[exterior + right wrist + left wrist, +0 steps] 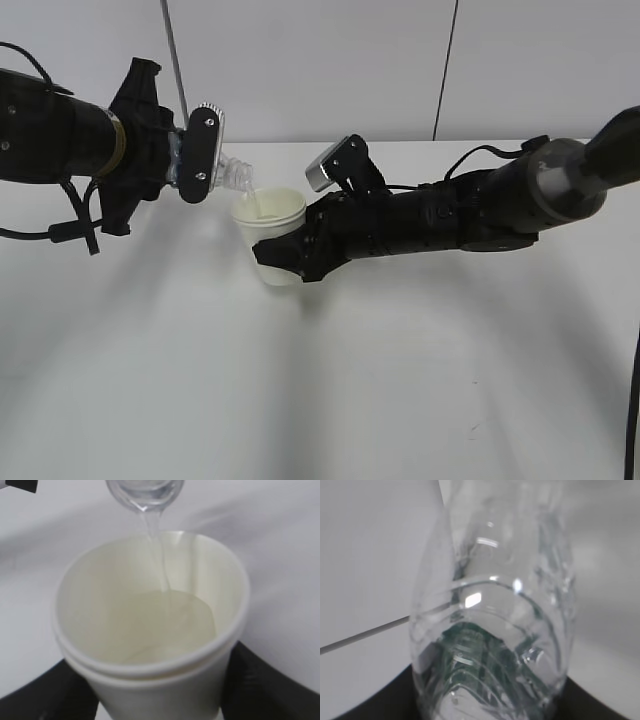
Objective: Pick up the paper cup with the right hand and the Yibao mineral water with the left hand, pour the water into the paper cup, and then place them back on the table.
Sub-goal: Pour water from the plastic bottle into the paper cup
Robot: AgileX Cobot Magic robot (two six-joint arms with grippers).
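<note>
Right now your left hand has its fingers clenched on the Yibao mineral water, tipped neck-down over the paper cup, and a thin stream is falling into it. Your right hand grips the cup around its lower wall, holding it above the table.

Watch the bottle mouth: it sits near the cup's back rim, not over the middle, so a small drift of either arm could send water down the outside wall and onto the table. Tip the bottle more steeply and the stream may surge and splash. I'd also judge the cup easy to crush; it is thin tapered paper with a rolled rim and a cream inside, and a harder squeeze could buckle it. The bottle is clear ribbed plastic, slick and glossy, with a dark green label; it could slip in the fingers as its weight shifts.
</note>
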